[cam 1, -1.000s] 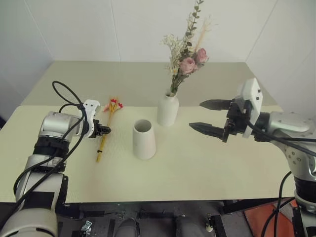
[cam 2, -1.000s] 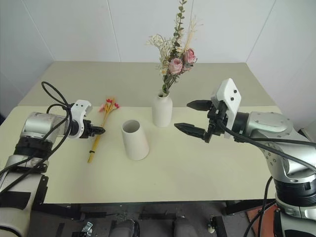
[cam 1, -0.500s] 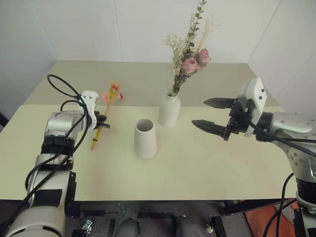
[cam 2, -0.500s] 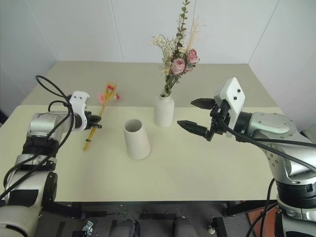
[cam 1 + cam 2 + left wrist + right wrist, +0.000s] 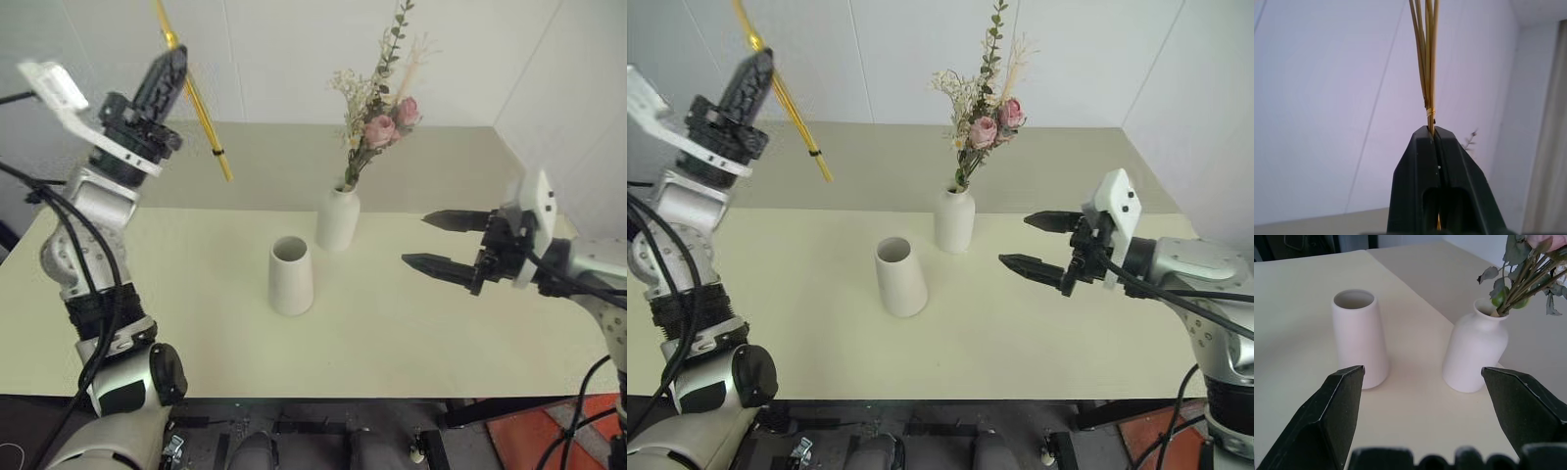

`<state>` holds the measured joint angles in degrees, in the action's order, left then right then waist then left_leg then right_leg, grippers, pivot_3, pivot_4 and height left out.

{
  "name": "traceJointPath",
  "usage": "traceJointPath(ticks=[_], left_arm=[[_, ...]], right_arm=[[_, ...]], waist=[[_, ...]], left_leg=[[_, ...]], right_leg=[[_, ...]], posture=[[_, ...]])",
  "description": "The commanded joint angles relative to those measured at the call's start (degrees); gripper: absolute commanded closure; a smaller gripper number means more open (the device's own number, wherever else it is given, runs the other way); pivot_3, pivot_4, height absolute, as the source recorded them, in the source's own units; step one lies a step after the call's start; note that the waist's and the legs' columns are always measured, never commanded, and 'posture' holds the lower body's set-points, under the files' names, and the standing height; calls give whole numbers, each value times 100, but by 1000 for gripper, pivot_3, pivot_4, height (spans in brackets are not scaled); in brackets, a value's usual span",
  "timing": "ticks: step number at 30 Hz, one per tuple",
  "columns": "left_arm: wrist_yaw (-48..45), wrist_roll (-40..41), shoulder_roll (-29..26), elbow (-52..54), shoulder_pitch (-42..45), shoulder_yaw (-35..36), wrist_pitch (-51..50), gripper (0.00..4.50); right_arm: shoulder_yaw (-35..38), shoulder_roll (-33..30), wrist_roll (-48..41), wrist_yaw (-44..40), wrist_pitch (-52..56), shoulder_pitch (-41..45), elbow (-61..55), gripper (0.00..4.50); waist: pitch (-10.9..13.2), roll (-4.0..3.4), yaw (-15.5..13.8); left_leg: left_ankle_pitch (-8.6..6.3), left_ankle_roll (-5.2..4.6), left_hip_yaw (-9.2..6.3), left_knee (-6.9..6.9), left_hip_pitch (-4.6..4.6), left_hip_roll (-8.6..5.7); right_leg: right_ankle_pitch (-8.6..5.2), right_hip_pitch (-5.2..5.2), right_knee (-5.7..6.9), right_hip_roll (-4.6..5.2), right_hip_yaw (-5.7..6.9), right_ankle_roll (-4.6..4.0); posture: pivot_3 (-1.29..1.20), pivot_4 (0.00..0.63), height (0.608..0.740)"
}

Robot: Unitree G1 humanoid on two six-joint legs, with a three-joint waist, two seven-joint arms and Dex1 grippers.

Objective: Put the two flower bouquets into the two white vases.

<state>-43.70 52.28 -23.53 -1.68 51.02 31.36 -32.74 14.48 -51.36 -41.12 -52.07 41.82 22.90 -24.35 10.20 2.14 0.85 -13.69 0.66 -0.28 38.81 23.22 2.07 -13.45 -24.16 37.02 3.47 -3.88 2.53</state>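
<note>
One bouquet done: roses sit in the bottle vase, cone vase beside it empty, left gripper clamped on straw stems held high, right gripper wide open, holding nothing, near the vases.

white vases: 2 | flower bouquets: 2 | grippers: 2 | table: 1

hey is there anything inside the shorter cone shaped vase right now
No, the cone vase shows an empty open mouth, while the rose bouquet stands in the bottle vase.
</note>
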Motion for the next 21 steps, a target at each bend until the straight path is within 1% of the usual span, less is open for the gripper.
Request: traceJointPath(ticks=[1, 4, 9, 12, 16, 21], left_arm=[[-475, 583, -147, 15, -56, -66, -252, 4471], [-612, 542, -150, -175, -56, -343, -338, 4471], [-732, 598, 103, -693, 93, -571, -365, 4471], [-944, 395, 117, -818, 54, -833, -268, 4471], [-1038, 375, 187, -1019, 34, -954, -279, 4471], [-1137, 294, 325, -1011, -63, -1177, -290, 4471]], right_arm=[[271, -37, -94, 96, -74, -100, -247, 0], [305, 63, -95, 288, -109, -178, -339, 0], [363, 134, -70, 465, -179, -364, -516, 0], [465, 101, -77, 527, -184, -482, -578, 0], [614, 58, -123, 548, -151, -641, -682, 0], [737, 51, -113, 594, -154, -799, -776, 0]], waist=[[0, 1, 5], [0, 1, 9], [-1, 2, -5], [-1, 2, -4], [-1, 2, -4], [-1, 2, 6]], left_leg=[[0, 0, 0, 0, -6, 0], [1, 0, 0, 9, -9, 0], [1, 0, -1, 11, -5, -1], [1, 0, -2, 11, 6, -2], [0, -1, -2, 10, 5, -2], [0, -1, -2, 11, 2, -2]], right_leg=[[0, 5, 2, -2, 0, 0], [1, 8, 9, -5, -2, 0], [2, 7, 6, -5, -1, 1], [2, 0, 1, -4, -1, 2], [1, 1, -1, -4, -1, 2], [1, 4, 0, -4, -2, 2]], posture=[[0, 150, 740], [0, 150, 740], [0, 150, 740], [0, 150, 740], [0, 150, 740], [0, 150, 740]])
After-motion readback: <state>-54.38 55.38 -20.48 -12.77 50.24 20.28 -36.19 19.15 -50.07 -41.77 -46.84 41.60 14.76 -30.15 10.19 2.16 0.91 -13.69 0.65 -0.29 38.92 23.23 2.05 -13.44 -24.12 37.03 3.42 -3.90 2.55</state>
